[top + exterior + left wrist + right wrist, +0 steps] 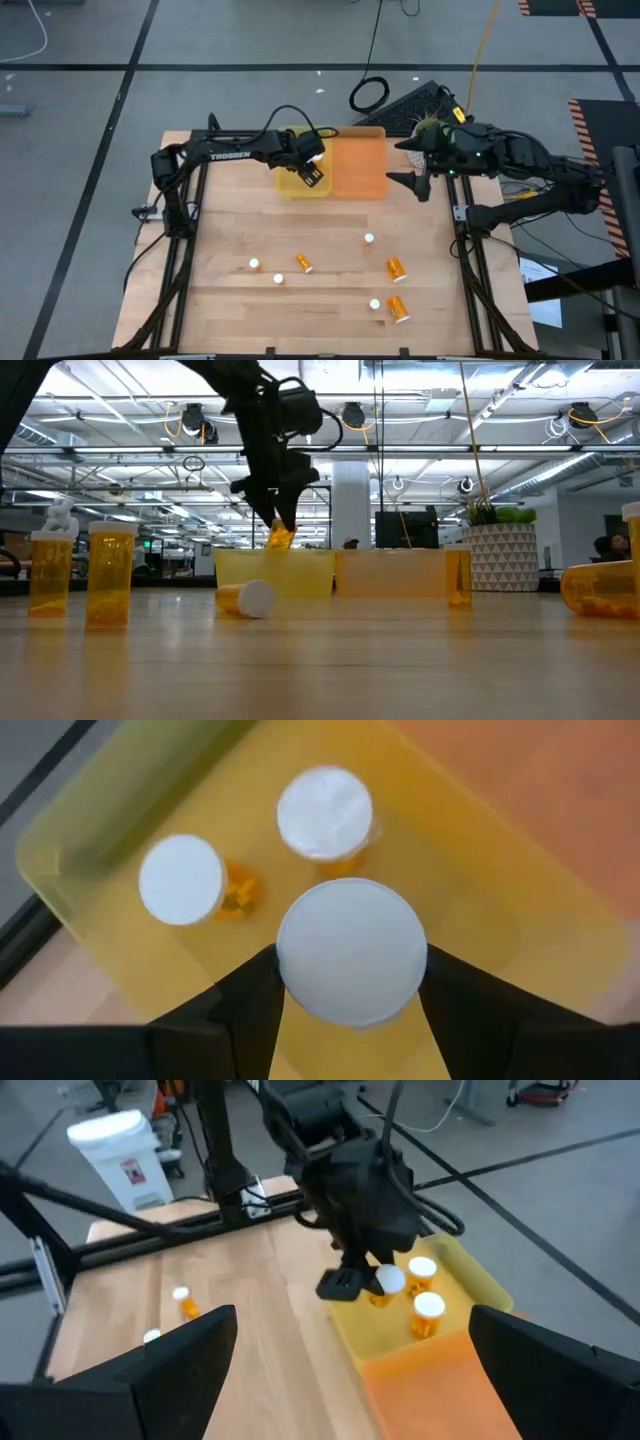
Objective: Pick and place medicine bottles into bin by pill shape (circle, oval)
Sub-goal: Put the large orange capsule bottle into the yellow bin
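Table [230,240] of pale wood, two trays side by side at its far edge: yellow bin [290,186] on the left-arm side, orange bin [360,168] beside it, apparently holding nothing. Loose medicine bottles [396,268] scattered across the near half, some standing, some lying. Left gripper [311,172] hovering over the yellow bin, fingers clamped on a held bottle [350,950] just below the cap. Long axis of that bottle upright, hanging straight above the tray floor, clear of the two bottles already standing inside [323,812]. Judged next: straight down, then release. Right gripper [421,181] moving just beyond the orange bin's outer side, fingers spread wide, holding nothing.
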Controlling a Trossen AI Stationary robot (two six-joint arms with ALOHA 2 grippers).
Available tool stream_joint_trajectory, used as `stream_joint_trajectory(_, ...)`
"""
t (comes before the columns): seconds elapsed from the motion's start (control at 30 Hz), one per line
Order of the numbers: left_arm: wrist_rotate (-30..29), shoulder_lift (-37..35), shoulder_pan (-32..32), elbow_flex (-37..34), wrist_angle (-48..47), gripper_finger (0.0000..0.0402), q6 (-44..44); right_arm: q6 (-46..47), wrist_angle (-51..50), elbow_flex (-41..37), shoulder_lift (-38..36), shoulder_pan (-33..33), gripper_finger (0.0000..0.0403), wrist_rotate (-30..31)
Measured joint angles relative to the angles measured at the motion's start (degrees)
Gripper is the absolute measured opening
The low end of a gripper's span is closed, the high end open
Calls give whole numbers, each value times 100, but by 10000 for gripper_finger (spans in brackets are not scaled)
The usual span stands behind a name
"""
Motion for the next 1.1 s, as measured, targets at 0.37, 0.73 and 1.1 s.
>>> stream_joint_trajectory(0.37,9,0,172,-855,1086,220,189,608,567,0,270,-17,395,39)
stream_joint_trajectory(0.73,-338,-11,206,-1284,1335,225,221,708,852,0,434,-17,395,45)
stream_joint_trajectory(1.1,-325,2,248,-1296,1459,280,221,791,873,0,436,-17,395,43)
